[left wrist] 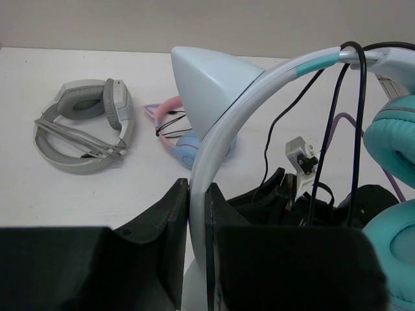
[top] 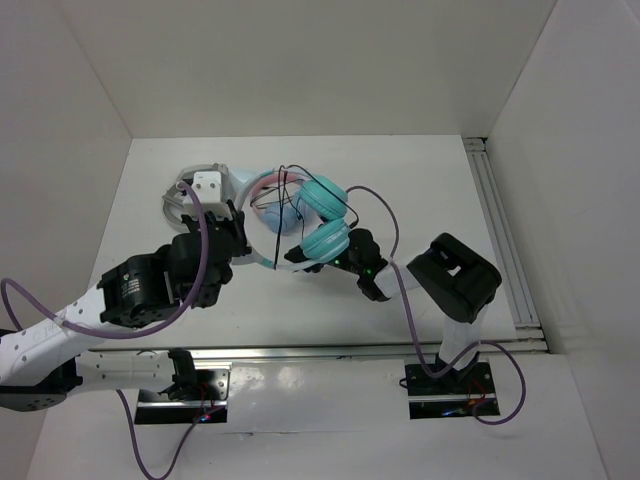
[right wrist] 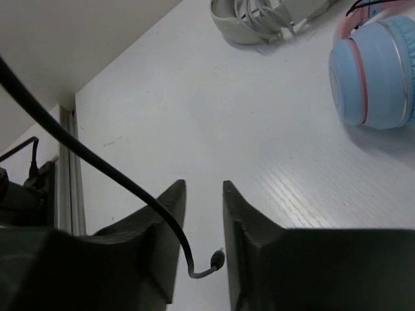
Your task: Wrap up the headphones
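The headphones have teal ear cups (top: 323, 197) and a pale blue-white headband (left wrist: 214, 139) with a cat-ear point (left wrist: 207, 78). They are held up off the table. My left gripper (left wrist: 196, 188) is shut on the headband, just left of the cups in the top view (top: 238, 235). The thin black cable (left wrist: 337, 116) hangs in loops over the band. My right gripper (right wrist: 204, 184) is open just below the lower cup (top: 300, 258). The cable (right wrist: 97, 162) crosses in front of its left finger, and the plug end (right wrist: 217, 259) dangles loose between the jaws.
A bulky grey-white pair (left wrist: 84, 126) lies at the back left (top: 195, 185). A pink-banded pair with light blue cups (left wrist: 185, 139) lies behind the held pair (right wrist: 376, 71). A metal rail (top: 500, 230) runs along the table's right edge.
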Robot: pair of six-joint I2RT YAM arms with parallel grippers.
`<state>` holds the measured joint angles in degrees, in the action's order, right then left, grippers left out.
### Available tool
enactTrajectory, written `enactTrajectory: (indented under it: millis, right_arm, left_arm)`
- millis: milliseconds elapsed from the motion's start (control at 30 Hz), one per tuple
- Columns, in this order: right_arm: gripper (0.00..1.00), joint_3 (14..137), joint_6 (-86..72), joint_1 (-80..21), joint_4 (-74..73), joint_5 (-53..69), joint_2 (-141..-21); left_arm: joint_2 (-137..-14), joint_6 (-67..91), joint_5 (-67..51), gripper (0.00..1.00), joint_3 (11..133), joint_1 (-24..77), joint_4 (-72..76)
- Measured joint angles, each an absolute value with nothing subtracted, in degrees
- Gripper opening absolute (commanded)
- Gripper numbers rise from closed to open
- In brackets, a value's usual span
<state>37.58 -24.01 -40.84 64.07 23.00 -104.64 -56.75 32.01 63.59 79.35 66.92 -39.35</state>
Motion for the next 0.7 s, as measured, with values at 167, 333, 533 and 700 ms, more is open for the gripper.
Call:
enactTrajectory:
  millis: [167,333,533,700]
  right_arm:
    - [0.30,36.8,-23.8,-41.3,64.6,22.7,-106.9]
    - [0.28,35.1,-25.0,-41.3,66.7,23.3,-109.9]
    - [0.10,35.1,-26.6,-41.3,69.0,23.7,-112.2]
    - [0.00,35.1,-27.2,-41.3,70.3,23.8,-112.2]
  left_arm:
    - [-56.8,32.0,63.2,0.00,79.4,66.9,-39.5]
    - [-56.7,32.0,63.1,0.00,79.4,66.9,-39.5]
    - [-55.9,32.2,62.7,0.00,79.4,66.9,-39.7]
    - [-54.9,33.4,62.7,0.00,79.4,66.9,-40.4]
